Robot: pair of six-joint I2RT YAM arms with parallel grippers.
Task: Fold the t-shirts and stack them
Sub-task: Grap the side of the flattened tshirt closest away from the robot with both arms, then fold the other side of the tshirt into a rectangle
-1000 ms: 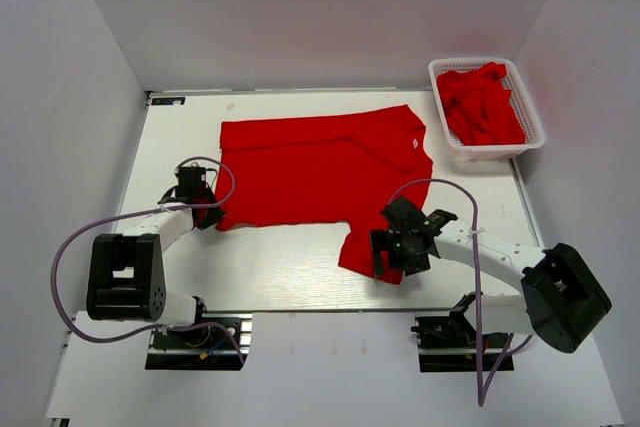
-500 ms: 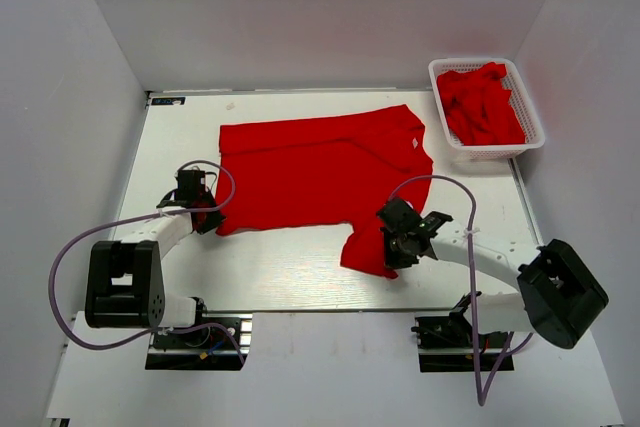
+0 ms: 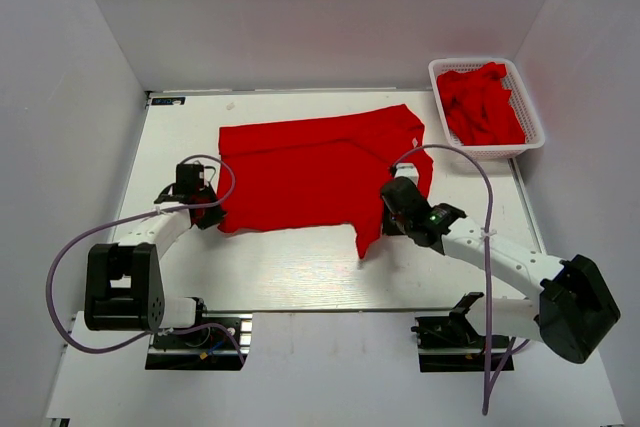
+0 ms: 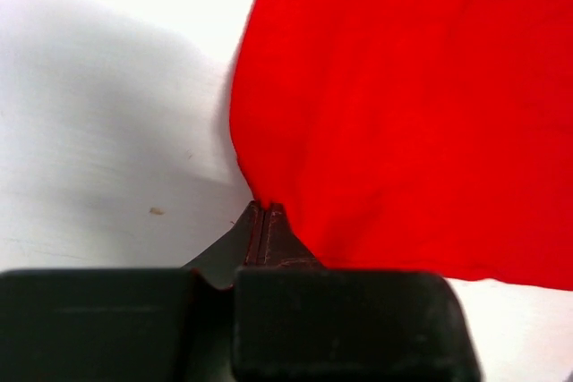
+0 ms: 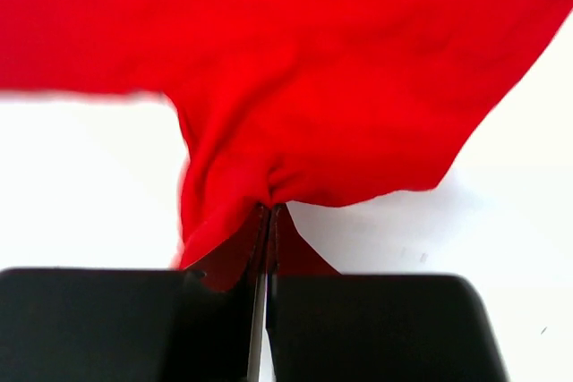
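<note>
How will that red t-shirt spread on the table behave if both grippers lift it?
Probably floppy: the t-shirt bunches into folds where the right gripper pinches it. Likely light: the left gripper holds its corner by a thin pinch of cloth. It should sag between the two grips rather than stay flat.

white table (image 3: pixel 300 272), red t-shirt (image 3: pixel 300 172) spread across its middle, white mesh basket (image 3: pixel 488 153) at far right corner

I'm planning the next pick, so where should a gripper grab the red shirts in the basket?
I'd pinch a raised fold on top of the red shirts, coming straight down from above: they lie crumpled inside the white mesh basket, whose walls block a sideways approach.
</note>
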